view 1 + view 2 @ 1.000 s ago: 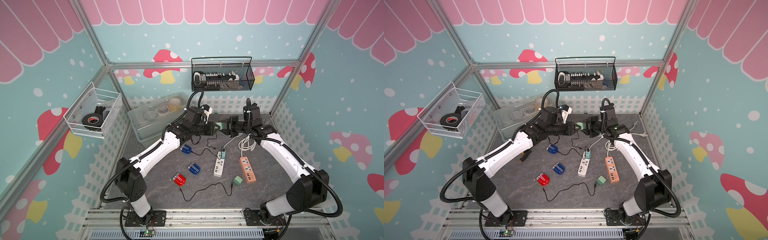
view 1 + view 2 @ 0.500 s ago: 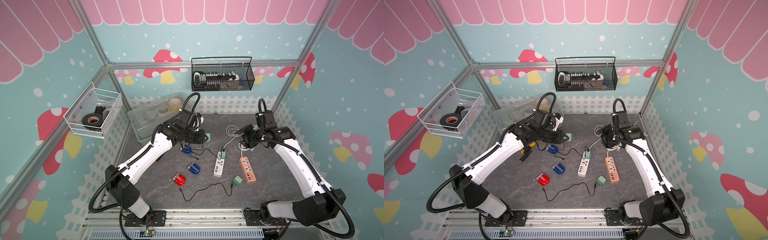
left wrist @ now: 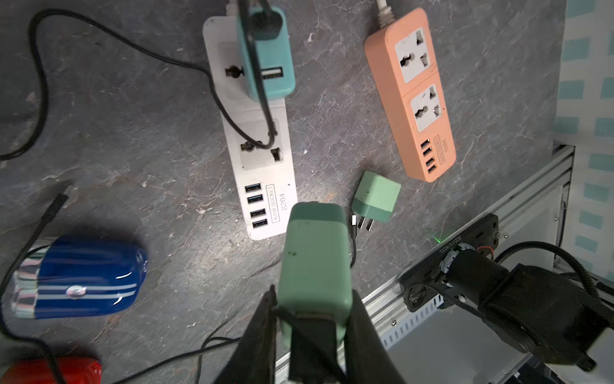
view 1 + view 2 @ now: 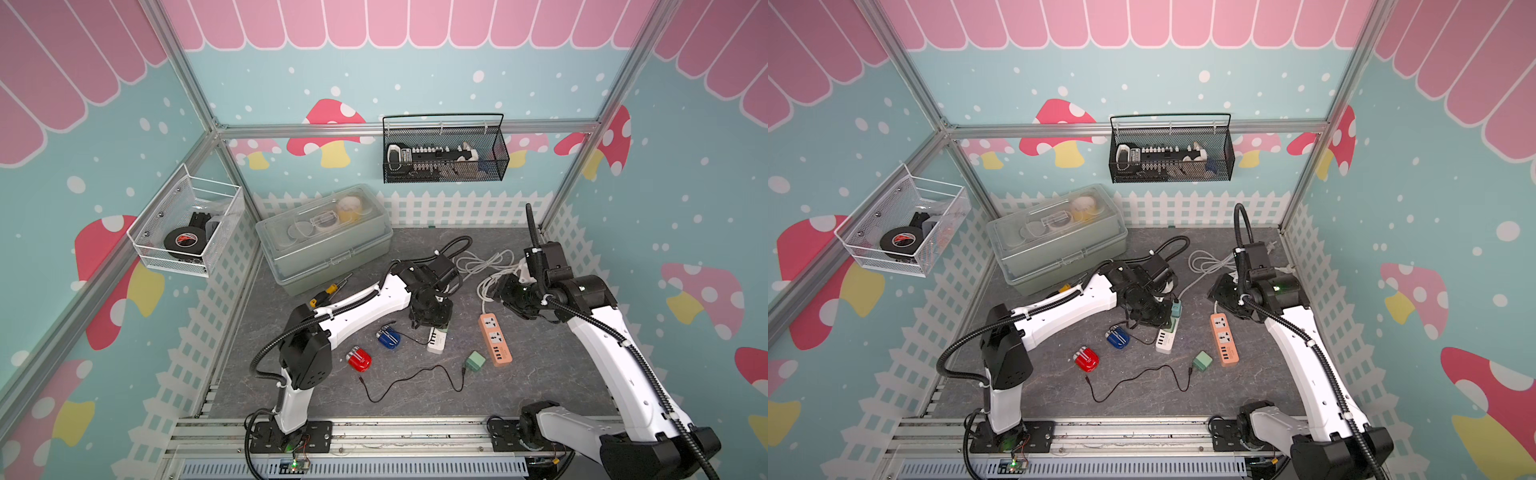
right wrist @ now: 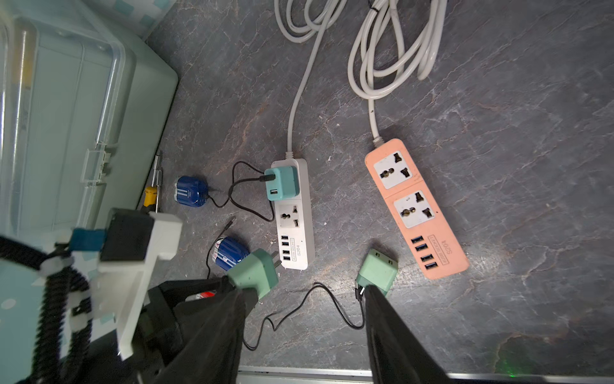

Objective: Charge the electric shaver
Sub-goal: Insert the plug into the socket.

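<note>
Your left fingers [image 3: 262,332] are clamped on the mint-green plastic plug adapter [image 3: 314,252], prongs toward the white plastic power strip [image 3: 285,196]. It looks like you're lining up the strip's free socket, since the teal adapter [image 3: 265,53] fills the other. The blue striped electric shaver [image 3: 86,276] lies on the grey desk [image 3: 149,116] just beside that strip, and the red electric shaver [image 4: 359,359] sits nearer the front. Your right fingers [image 5: 392,325] hang apart, empty, leaving the plugging to the left.

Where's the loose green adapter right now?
In both top views the loose green adapter lies on the tabletop toward the front, between the USB ends of the white power strip and the orange power strip.
</note>
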`<move>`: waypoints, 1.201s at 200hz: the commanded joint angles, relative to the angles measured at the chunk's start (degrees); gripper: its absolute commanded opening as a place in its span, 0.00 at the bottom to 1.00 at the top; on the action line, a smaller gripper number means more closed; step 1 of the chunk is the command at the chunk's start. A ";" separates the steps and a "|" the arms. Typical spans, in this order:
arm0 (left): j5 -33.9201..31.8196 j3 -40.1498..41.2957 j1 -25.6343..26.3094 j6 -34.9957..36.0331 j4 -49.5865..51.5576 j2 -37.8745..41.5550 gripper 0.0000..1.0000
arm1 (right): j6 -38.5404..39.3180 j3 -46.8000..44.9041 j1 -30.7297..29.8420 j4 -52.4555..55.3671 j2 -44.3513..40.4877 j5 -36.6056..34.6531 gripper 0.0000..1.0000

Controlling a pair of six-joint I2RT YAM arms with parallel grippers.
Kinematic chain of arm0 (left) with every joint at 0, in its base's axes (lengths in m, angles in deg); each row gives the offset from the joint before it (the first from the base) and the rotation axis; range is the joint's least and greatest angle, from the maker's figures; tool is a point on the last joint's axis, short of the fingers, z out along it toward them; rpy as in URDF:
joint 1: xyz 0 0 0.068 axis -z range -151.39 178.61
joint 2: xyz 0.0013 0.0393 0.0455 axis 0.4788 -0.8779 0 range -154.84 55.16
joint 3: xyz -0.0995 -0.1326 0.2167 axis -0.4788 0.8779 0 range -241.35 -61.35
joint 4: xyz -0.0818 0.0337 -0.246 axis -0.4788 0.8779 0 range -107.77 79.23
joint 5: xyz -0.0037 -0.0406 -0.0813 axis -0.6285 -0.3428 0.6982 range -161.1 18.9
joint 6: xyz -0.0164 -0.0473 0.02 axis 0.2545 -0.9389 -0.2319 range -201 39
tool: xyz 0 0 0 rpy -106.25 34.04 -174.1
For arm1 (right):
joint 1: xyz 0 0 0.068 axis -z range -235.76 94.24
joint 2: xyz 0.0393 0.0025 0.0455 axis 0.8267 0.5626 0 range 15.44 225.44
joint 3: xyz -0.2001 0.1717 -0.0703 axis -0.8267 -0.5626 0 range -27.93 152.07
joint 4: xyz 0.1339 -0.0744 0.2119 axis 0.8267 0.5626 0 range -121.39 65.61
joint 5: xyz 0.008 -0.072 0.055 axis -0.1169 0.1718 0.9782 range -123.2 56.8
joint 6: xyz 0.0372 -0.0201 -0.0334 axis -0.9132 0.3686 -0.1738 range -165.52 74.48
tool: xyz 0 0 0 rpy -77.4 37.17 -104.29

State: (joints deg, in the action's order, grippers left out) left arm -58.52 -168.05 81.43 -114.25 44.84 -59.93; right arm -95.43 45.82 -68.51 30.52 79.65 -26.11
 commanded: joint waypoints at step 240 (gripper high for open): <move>-10.02 -26.79 0.10 -2.60 17.83 -21.98 0.00 | 3.59 -2.56 2.72 2.39 -2.15 0.83 0.56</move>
State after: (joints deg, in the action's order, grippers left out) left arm -67.65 -192.22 81.93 -116.09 59.98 -80.74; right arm -93.10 43.57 -66.37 32.64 77.26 -25.67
